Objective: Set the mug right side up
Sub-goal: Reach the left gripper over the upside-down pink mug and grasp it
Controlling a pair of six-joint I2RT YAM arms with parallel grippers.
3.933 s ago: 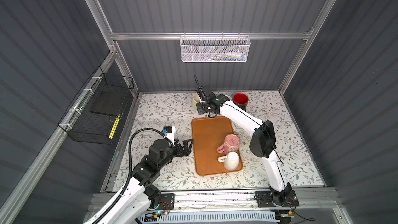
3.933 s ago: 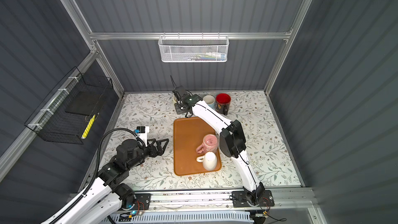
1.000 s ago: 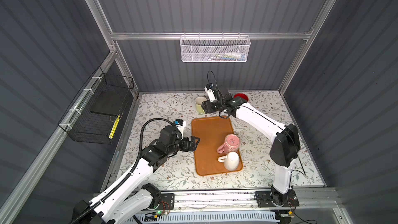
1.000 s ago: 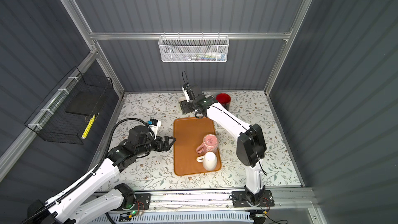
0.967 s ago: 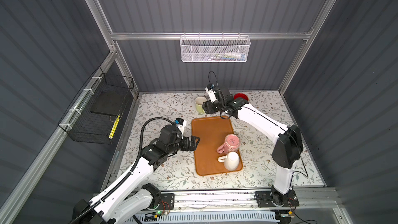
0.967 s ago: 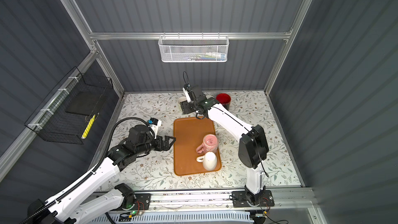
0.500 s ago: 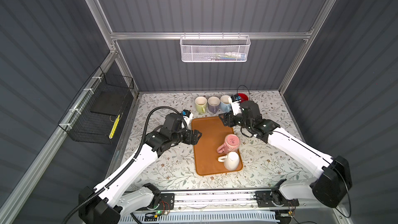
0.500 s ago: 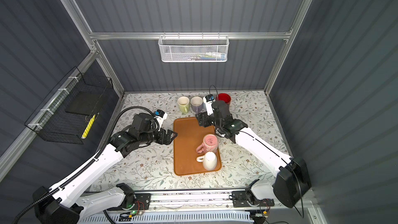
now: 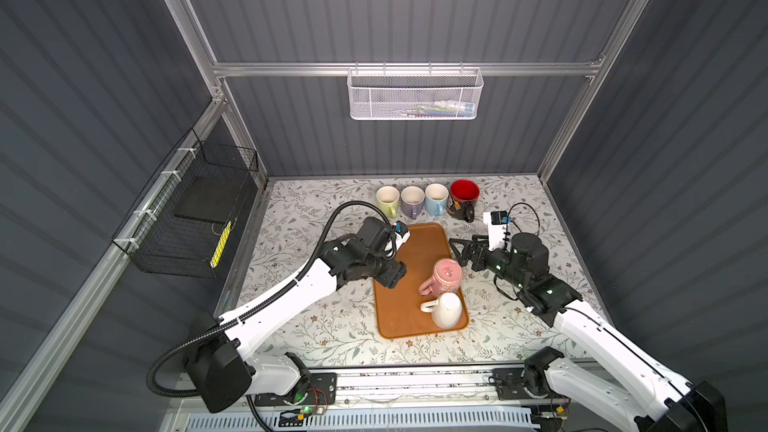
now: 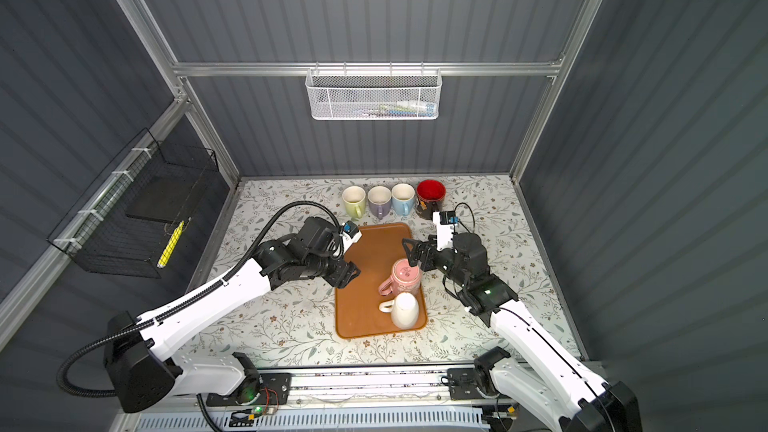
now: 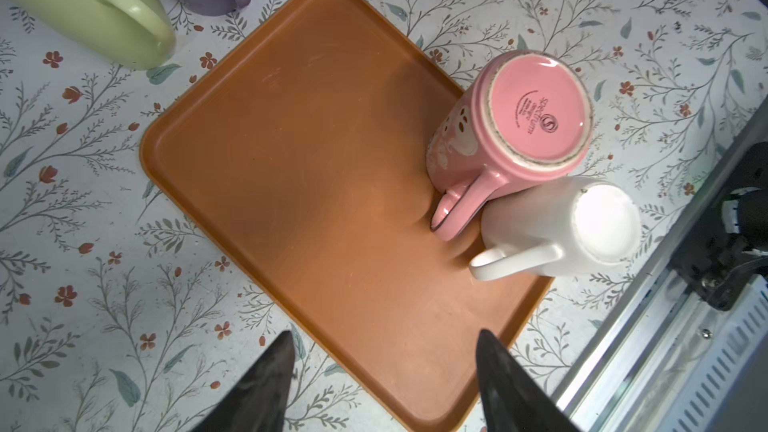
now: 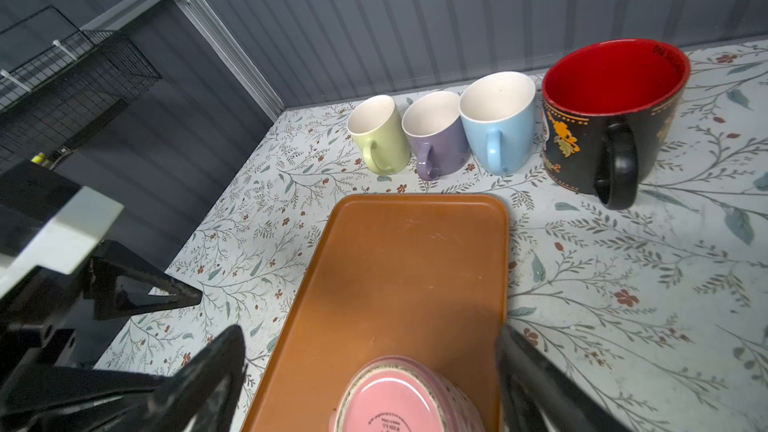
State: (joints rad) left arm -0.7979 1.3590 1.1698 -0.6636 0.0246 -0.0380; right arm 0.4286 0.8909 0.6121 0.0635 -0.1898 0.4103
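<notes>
Pink mug (image 9: pixel 446 274): upside down on the orange tray (image 9: pixel 415 243), base up, printed maker's mark legible in the left wrist view (image 11: pixel 536 118). Placed by the tray's right edge, about halfway along it, with the handle turned toward the worktop's front-left. Just in front of it on the same tray, a white mug (image 9: pixel 446 309), also base up; pink handle close against its side, contact impossible to judge.

Right hand (image 9: pixel 457 253): open wide, nothing gripped. Poised just beside the pink mug on its back-right side, above the tray's right edge, fingers pointing toward the worktop's left edge. Clear of the mug in both top views (image 10: pixel 409 253). In the right wrist view, pink base (image 12: pixel 395 401) low between the two spread fingers (image 12: pixel 216 371), touching neither.

Left hand (image 9: pixel 390 278): fingers parted, empty. Above the tray's left edge, across bare tray from the pink mug. In the left wrist view, both dark fingertips (image 11: pixel 266 388) over the tray's rim, apart from both mugs.

Tray in the middle of the floral worktop (image 9: pixel 316 317), long sides running back to front.

Along the worktop's back edge, upright in a row, left to right: green mug (image 12: pixel 380 135), purple mug (image 12: pixel 436 130), blue mug (image 12: pixel 498 118), large red-and-black mug (image 12: pixel 611 118), handles facing front.
</notes>
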